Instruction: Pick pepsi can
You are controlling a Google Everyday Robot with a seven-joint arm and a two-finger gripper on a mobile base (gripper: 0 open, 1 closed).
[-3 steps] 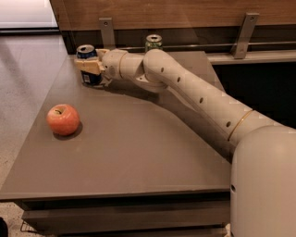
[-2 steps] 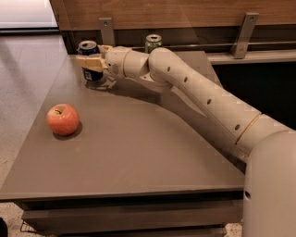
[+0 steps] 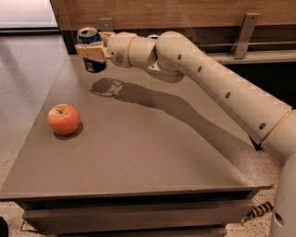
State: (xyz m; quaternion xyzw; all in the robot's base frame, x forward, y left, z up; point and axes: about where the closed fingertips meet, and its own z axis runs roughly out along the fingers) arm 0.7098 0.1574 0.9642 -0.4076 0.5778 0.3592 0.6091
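claw [image 3: 91, 52]: clamped around pepsi can [image 3: 95, 66] | can: held upright, clear of tabletop [image 3: 152, 157], over far-left corner | apple [image 3: 63, 119]: set on tabletop, well apart

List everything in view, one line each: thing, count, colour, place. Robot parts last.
pepsi can: one, dark blue with silver top, held in the air over the table's far left corner
apple: one, red-orange, on the table's left side
table: one, grey-brown, centre of view
wood panel: one, brown, behind the table
metal brackets: two, grey, on the wood panel
cable: one, dark, floor at lower right
arm: one, cream, reaching in from the right
pincer: one, tan, shut on the pepsi can
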